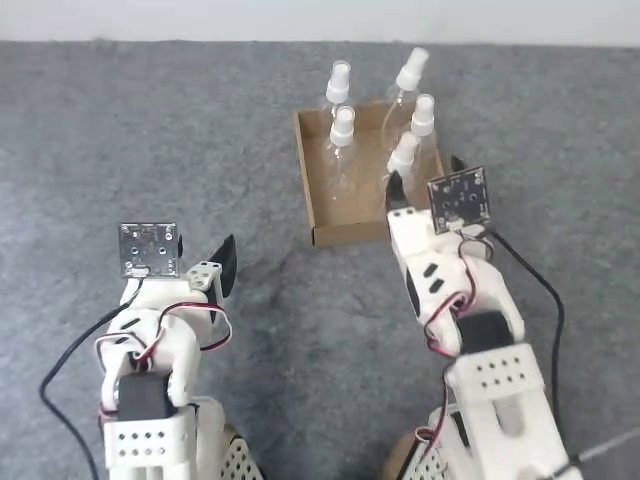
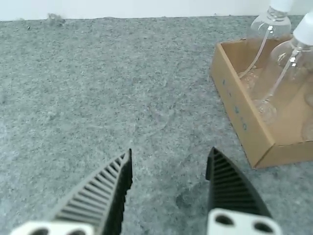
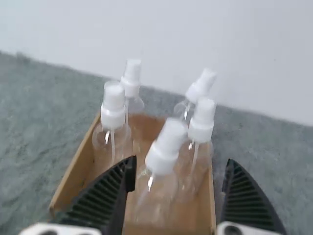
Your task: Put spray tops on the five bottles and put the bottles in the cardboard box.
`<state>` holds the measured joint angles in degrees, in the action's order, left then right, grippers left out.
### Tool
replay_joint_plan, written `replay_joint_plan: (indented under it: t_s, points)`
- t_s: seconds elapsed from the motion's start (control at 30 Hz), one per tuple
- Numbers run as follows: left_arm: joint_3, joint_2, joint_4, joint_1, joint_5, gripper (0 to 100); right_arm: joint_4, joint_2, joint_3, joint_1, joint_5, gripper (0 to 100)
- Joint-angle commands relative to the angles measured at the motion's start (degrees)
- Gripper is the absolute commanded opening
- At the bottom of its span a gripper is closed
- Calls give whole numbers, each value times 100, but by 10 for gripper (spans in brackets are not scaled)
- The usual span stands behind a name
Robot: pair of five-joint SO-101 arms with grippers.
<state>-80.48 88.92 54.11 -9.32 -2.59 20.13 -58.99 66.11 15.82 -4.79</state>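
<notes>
1. Five clear, white-capped bottles stand in the shallow cardboard box, far right.
2. Right gripper gapes empty at its near wall.
3. Left gripper, spread, empty over fuzzy grey felt.

The table wears a grey felt-like cloth — matt, fuzzy and rough, with loose fibres standing off it. The cardboard box is plain brown paperboard, dull and uncoated, with raw cut edges. The bottles are clear plastic, smooth and glossy (light catches along their shoulders). Their spray tops are white plastic, smooth with a soft sheen. On the left gripper and the right gripper, the fingers are matt black plastic, ribbed on the inner faces — set in smooth white plastic bodies. The wall is white, smooth and matt.
</notes>
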Motion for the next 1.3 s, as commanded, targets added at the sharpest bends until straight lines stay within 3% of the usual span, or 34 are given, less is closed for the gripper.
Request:
replay_joint_plan:
  t_s: [0.0,0.2,0.37,0.5,0.67,1.03,1.2,1.27]
  points:
    - [40,53,-167,-26,35,227,1130,-734,70,-13,-97,231]
    - [75,62,-132,-229,35,227,2000,-2097,1345,-92,-105,211]
    - [57,62,-132,-765,62,228,2492,-3582,2127,-637,-105,2]
    - [66,62,-132,-897,35,228,3090,-4611,2708,-980,-105,39]
    - [75,70,-132,-879,26,228,3284,-4356,3007,-1051,-105,6]
    - [-31,70,466,-879,-237,208,3292,-4295,3042,-2211,-105,6]
    - [-1007,70,-686,-905,-229,1,3292,-4295,3042,-2334,-105,6]
    - [-1420,70,-1248,-914,-229,19,3292,-4295,3042,-2316,-97,6]
